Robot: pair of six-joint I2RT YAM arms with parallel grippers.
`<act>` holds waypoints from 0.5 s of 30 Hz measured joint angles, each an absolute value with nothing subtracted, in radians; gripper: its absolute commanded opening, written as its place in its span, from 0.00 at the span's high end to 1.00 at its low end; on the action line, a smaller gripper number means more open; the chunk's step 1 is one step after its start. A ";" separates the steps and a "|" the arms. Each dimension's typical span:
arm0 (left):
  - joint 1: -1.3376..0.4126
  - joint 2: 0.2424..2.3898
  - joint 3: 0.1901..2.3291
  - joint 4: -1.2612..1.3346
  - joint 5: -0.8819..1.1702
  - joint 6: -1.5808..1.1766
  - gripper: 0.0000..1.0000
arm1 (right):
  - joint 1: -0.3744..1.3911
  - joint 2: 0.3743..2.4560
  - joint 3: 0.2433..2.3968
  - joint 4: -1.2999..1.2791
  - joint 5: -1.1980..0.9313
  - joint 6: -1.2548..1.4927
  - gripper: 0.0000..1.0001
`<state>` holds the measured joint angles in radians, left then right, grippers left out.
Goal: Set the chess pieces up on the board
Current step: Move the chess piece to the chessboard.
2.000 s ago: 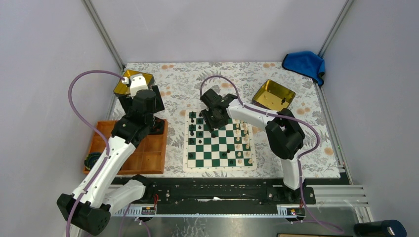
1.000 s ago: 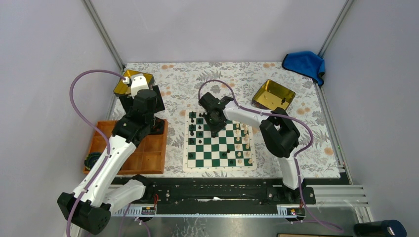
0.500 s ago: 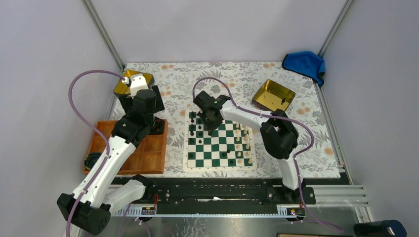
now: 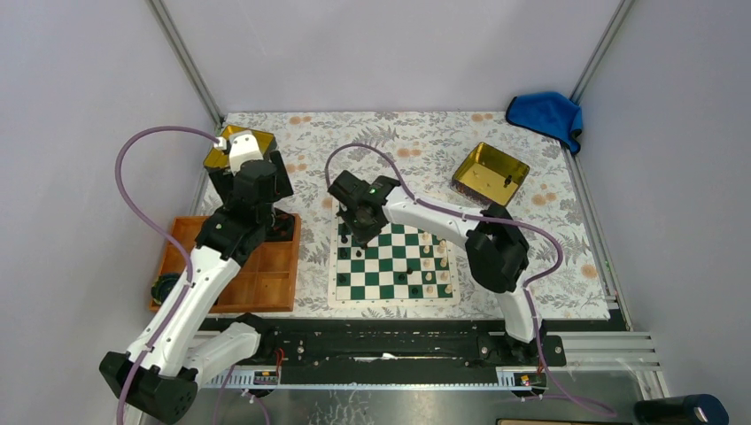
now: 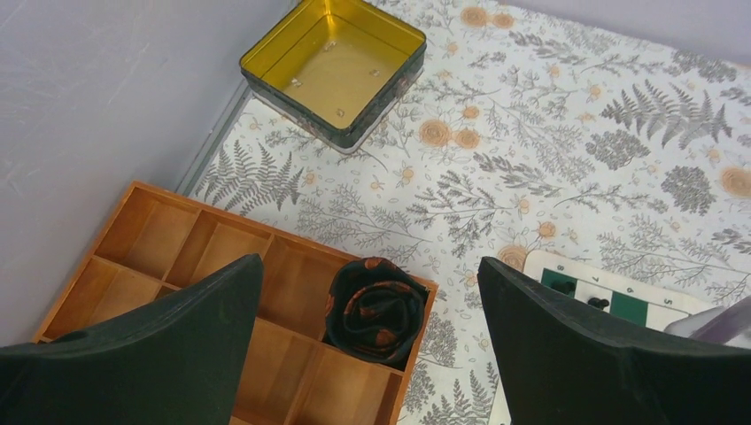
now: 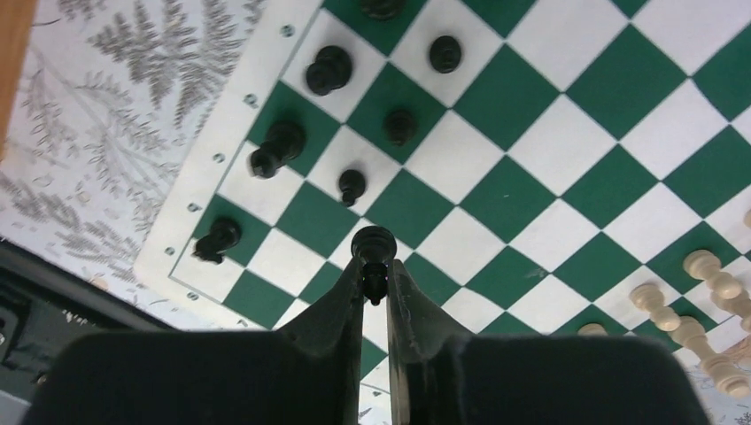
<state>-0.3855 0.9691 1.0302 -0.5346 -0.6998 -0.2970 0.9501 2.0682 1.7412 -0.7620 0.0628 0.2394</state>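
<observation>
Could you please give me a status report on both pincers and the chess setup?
Left pincer open, over wooden tray. Right pincer shut on black piece, over board. No obstruction seen.

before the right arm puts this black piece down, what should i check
1. Grip: right gripper shut on the black piece, pinched between its fingertips: ok
2. Position: the piece is over the board: ok
3. Square underneath free: cannot tell, the fingers hide it
4. Clearance: the nearest black pawn stands apart from the held piece: ok
5. Other arm: left gripper open, over the orange tray, off the board: ok
</observation>
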 measured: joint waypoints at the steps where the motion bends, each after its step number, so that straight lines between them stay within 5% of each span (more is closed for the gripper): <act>1: -0.385 0.969 1.037 -0.535 -0.700 -0.297 0.01 | 0.961 2.068 1.748 -0.768 0.063 0.239 1.00; 15: -0.385 0.920 1.083 -0.537 -0.707 -0.297 0.01 | 1.073 2.139 1.858 -0.805 0.047 0.219 1.00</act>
